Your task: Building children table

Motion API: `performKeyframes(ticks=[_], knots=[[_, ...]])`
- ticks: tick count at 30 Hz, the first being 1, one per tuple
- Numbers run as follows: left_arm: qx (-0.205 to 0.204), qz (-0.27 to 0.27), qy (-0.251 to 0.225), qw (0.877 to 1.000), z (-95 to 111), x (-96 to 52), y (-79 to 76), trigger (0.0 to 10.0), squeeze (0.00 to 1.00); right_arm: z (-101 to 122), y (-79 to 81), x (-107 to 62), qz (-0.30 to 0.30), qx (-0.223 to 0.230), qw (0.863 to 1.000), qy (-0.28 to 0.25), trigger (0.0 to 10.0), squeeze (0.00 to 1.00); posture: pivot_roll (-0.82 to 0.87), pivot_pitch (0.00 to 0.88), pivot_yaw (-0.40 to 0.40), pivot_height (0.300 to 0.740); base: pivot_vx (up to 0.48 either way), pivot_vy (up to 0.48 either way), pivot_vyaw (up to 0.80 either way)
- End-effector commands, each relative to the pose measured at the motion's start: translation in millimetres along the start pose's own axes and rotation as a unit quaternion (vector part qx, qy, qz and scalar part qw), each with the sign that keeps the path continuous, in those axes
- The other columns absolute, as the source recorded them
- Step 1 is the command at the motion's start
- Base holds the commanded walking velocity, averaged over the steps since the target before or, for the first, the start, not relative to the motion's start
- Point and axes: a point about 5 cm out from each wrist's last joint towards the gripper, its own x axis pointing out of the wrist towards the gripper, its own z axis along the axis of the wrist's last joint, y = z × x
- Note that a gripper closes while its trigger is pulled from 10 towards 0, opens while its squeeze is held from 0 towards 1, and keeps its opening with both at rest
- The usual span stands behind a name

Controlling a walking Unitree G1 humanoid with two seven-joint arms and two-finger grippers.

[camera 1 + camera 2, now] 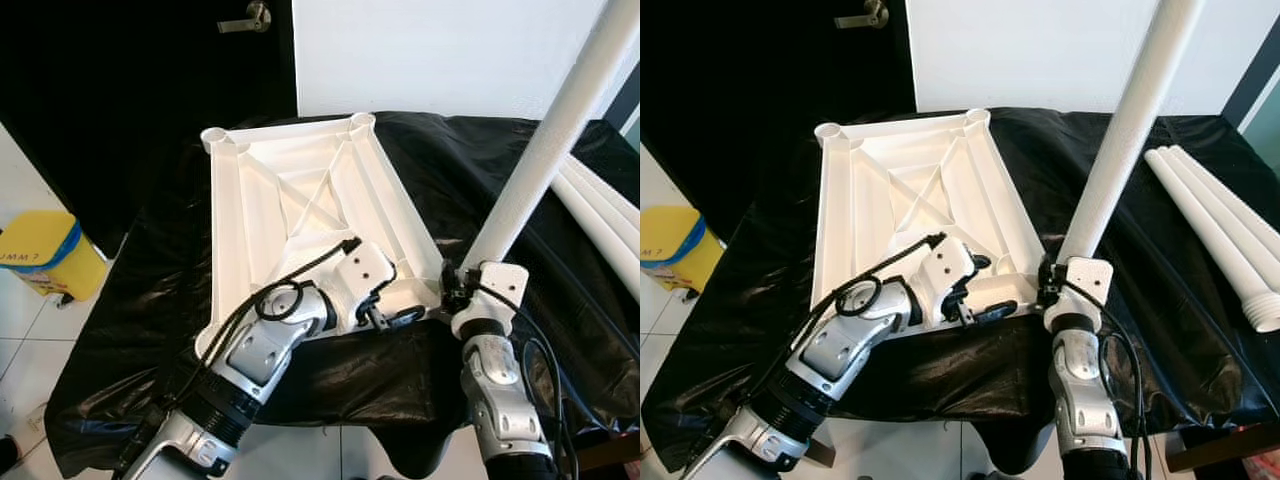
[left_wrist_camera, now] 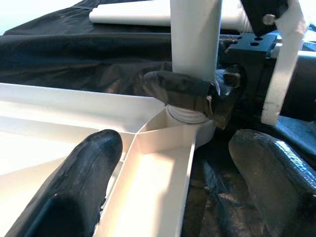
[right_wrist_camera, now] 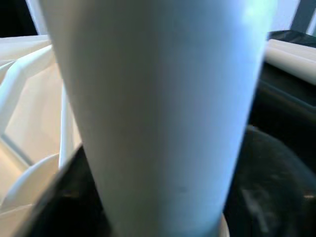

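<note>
Upside-down white tabletop (image 1: pixel 300 190) lying ribs-up on a table (image 1: pixel 560 330) draped in black sheeting, near edge toward the robot. White leg (image 1: pixel 1120 140) standing almost upright, tilted a little to the robot's right at the top, lower end sitting in the tabletop's near right corner socket (image 2: pixel 190 116). Right gripper (image 1: pixel 452 285) closed around the leg just above that socket, black fingers (image 2: pixel 182 91) wrapped round the tube. Left gripper (image 1: pixel 985 305) spread open at the near edge of the tabletop, just left of the same corner, one finger over the ribbed inside and the other beyond the rim, clasping nothing.

Key relation: leg's long axis running up and away from the socket, not quite in line with it; right arm the one on the leg, left arm beside it and placed to steady the tabletop. Likely next: straightening the leg over the socket and pressing or twisting it home, though how far in it sits is hard to tell.

More white legs (image 1: pixel 1220 230) lying side by side on the table well to the right. Yellow bin (image 1: pixel 45 255) on the floor to the left, lettering partly cut off, reading something like "UMM 7". No brand marks legible on the tabletop or legs.
</note>
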Motion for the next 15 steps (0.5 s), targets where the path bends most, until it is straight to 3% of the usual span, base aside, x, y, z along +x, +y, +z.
performKeyframes(ticks=[1, 8, 9, 10, 11, 13, 15], knots=[[0.007, -0.014, 0.003, 1.000, 0, 0.0, 1.1, 10.0, 0.00, -4, -1.8, -4.1, 0.016, 0.000, 1.000, 0.008, 10.0, 1.00, -0.09, 0.055, -0.016, 0.740, 0.000, 0.000, 0.00], [0.011, -0.021, 0.004, 1.000, 2, 0.3, 0.3, 10.0, 0.00, 1, -11.9, -9.4, 0.076, -0.007, 0.997, -0.006, 10.0, 1.00, -0.09, 0.061, -0.003, 0.740, 0.000, 0.000, 0.00], [0.011, -0.025, 0.005, 1.000, 2, 0.2, -0.8, 10.0, 0.00, 1, -15.0, -11.0, 0.099, -0.008, 0.995, -0.004, 10.0, 0.17, -0.08, 0.063, -0.003, 0.740, 0.000, 0.000, 0.00], [0.011, -0.025, 0.005, 1.000, 2, 0.2, -0.8, 10.0, 0.00, 1, -15.0, -11.0, 0.099, -0.008, 0.995, -0.004, 10.0, 0.17, -0.08, 0.063, -0.003, 0.740, 0.000, 0.000, 0.00], [0.012, -0.030, 0.006, 0.999, 2, -0.2, -2.7, 10.0, 0.00, 3, -18.3, -12.0, 0.129, -0.015, 0.992, -0.006, 10.0, 0.00, -0.08, 0.069, 0.000, 0.740, 0.000, 0.000, 0.00], [0.013, -0.041, 0.009, 0.999, 0, -1.2, -7.7, 10.0, 0.00, 4, -22.9, -11.3, 0.195, -0.036, 0.980, -0.003, 10.0, 0.00, -0.08, 0.073, -0.001, 0.740, 0.000, 0.000, 0.00], [0.012, -0.043, 0.009, 0.999, -1, -1.5, -9.0, 10.0, 0.00, 4, -24.2, -10.7, 0.215, -0.042, 0.976, -0.001, 10.0, 0.00, -0.08, 0.073, -0.001, 0.740, 0.000, 0.000, 0.00]])
